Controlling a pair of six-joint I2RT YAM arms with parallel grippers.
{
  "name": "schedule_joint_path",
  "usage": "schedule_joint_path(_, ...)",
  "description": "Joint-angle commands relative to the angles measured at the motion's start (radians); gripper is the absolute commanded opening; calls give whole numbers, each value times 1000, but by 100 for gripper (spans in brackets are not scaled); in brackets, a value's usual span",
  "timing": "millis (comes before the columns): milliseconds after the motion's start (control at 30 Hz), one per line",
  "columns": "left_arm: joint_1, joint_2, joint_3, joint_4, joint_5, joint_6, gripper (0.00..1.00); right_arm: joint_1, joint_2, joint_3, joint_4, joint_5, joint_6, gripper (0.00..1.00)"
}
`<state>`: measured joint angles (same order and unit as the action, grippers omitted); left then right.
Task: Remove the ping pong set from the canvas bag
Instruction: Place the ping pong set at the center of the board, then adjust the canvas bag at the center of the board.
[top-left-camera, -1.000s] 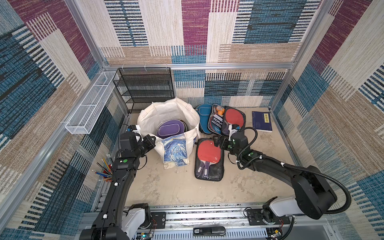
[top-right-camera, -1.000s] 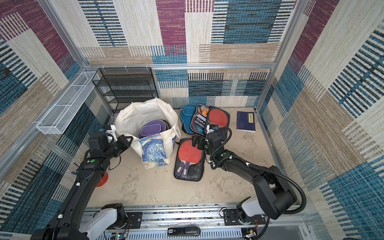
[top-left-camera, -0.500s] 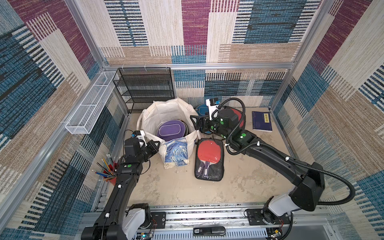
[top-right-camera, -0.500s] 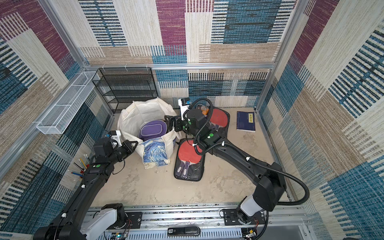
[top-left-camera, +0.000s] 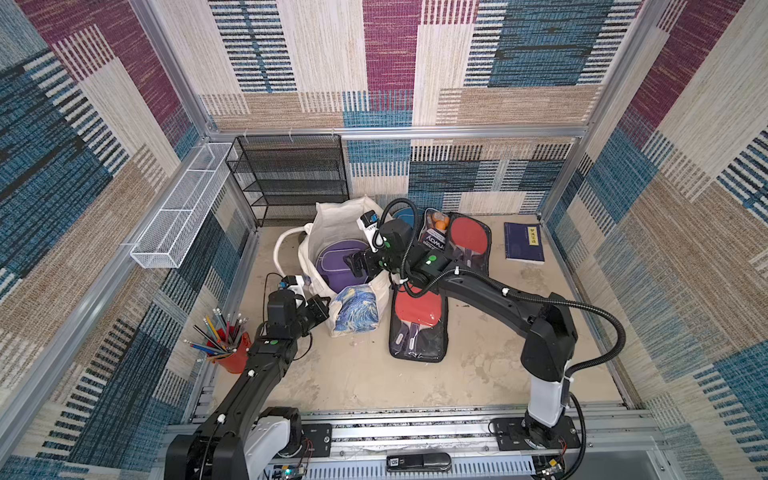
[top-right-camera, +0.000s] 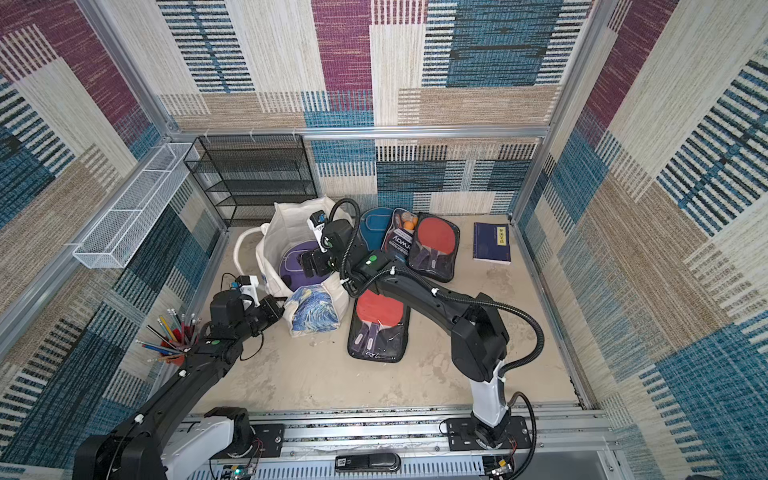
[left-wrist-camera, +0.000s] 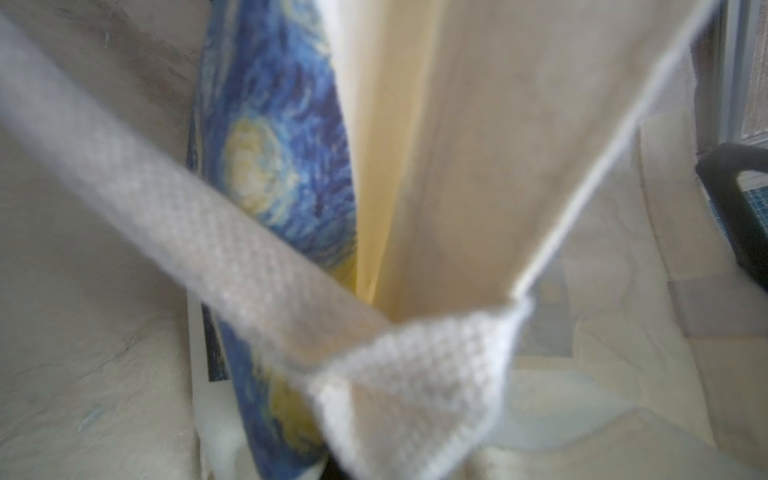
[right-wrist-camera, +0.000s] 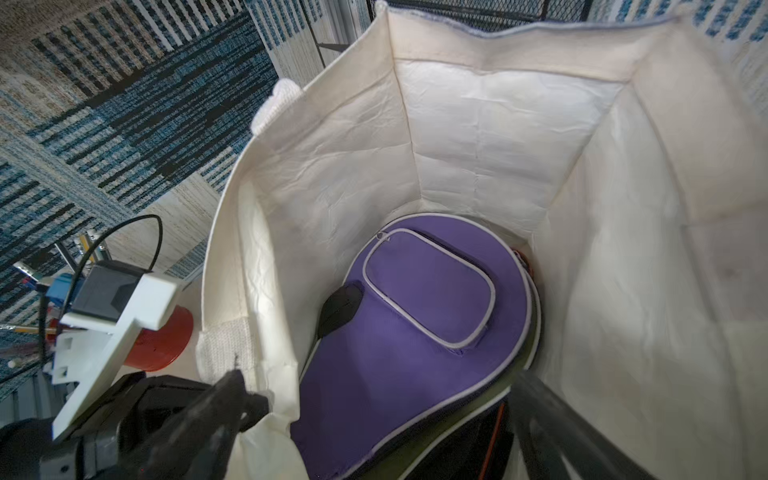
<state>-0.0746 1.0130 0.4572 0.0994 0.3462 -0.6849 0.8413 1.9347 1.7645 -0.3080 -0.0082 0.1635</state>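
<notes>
The cream canvas bag (top-left-camera: 332, 226) (top-right-camera: 291, 224) stands open at the back left, its starry print (top-left-camera: 355, 309) facing the front. Inside lies a purple ping pong set case (top-left-camera: 334, 266) (right-wrist-camera: 415, 332), on top of a dark case (right-wrist-camera: 478, 436). My left gripper (top-left-camera: 322, 307) (top-right-camera: 272, 309) is shut on the bag's front rim where the knitted handle (left-wrist-camera: 232, 249) joins. My right gripper (top-left-camera: 357, 264) (top-right-camera: 309, 264) (right-wrist-camera: 386, 436) hangs open in the bag's mouth just above the purple case and holds nothing; one of its fingers (right-wrist-camera: 552, 432) shows as a dark blur.
Two clear cases with red paddles lie on the floor right of the bag (top-left-camera: 417, 320) (top-left-camera: 465, 245), beside a blue case (top-left-camera: 405, 216). A blue book (top-left-camera: 523, 243) is at the back right. A black mesh shelf (top-left-camera: 291, 178), a white wire basket (top-left-camera: 178, 208) and a red pencil cup (top-left-camera: 226, 353) line the left side.
My right gripper has swung from the paddle case on the floor over to the bag's mouth. The left gripper has pulled the bag's rim slightly forward.
</notes>
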Motion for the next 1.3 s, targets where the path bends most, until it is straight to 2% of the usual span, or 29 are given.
schedule_joint_path(0,-7,22,-23,-53,-5,-20,0,8,35,28,-87,-3,-18,97)
schedule_joint_path(433,-7,48,-54,-27,-76,-24,0,8,-9,-348,8,96,10,98)
schedule_joint_path(700,-6,74,-66,-8,-92,-27,0,5,32,-402,100,169,17,98)
schedule_joint_path(967,-6,81,-83,1,-97,-15,0,-82,-41,-316,107,-13,66,100)
schedule_joint_path(1067,-5,80,-83,3,-98,-15,0,-115,-34,-303,126,-109,99,100)
schedule_joint_path(1267,-7,79,-83,9,-93,-9,0,-132,17,-267,173,-194,147,100)
